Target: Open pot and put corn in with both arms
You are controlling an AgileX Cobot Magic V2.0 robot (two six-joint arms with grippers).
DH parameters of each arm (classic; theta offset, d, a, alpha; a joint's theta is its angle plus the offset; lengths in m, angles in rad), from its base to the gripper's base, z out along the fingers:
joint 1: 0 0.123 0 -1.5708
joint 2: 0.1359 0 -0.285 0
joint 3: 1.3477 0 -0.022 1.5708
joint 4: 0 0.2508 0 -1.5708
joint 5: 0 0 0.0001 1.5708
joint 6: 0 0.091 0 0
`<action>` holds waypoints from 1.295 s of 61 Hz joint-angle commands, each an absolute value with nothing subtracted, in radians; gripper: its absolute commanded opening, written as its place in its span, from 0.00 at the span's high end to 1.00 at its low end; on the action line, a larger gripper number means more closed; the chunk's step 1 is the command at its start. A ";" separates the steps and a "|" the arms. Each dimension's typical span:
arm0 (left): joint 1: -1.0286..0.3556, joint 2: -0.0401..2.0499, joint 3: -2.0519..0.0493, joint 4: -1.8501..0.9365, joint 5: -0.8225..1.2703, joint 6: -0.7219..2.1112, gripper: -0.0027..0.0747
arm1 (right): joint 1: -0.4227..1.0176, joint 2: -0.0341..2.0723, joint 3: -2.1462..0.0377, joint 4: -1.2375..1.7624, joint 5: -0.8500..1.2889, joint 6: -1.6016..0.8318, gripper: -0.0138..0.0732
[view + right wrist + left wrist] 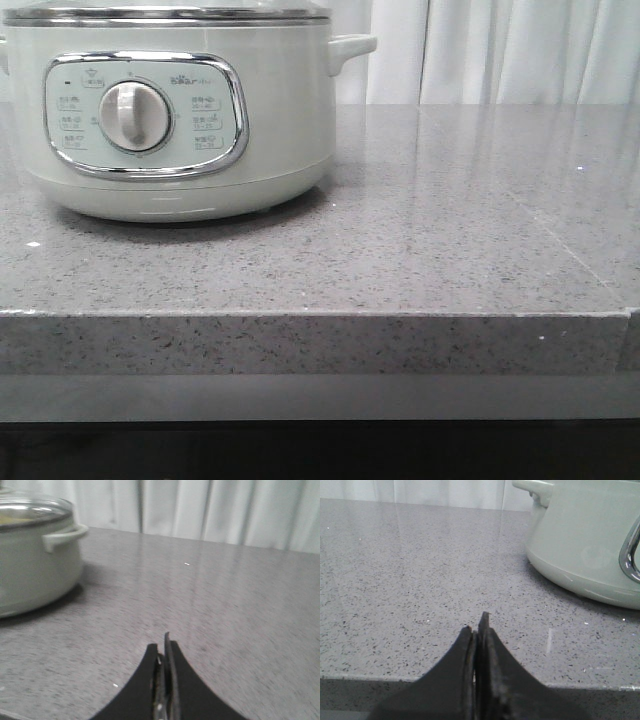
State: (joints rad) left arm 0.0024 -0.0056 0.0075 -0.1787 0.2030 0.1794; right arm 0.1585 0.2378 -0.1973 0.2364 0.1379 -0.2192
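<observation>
A: Where is the pot (170, 110) sitting?
B: On the counter (450, 250), glass lid (30, 510) resting on; something yellowish is showing beneath.
A: Grippers?
B: The 2, left gripper (479, 625) and right gripper (162, 647), are pinching together, carrying nothing.

In the front view, the pale green round electric pot (180, 120) at the upper left is cut by the left and top edges, so only the rim of its glass lid (165, 13) shows. The small print around its white round dial (133, 116) is too small to read. In the left wrist view, the same pot is cropped at the upper right. The right wrist view is softly blurred, and the pot's contents under the lid cannot be made out. Each black gripper's base runs off the bottom edge.
</observation>
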 commanded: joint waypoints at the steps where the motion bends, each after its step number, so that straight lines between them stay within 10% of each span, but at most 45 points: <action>1: 0.004 -0.029 0.008 -0.190 0.114 0.173 0.99 | 0.105 0.190 -0.156 0.188 0.039 -0.151 0.92; 79: 0.004 -0.029 0.008 -0.190 0.114 0.173 0.99 | -0.027 -0.030 0.026 0.185 0.167 -0.121 0.92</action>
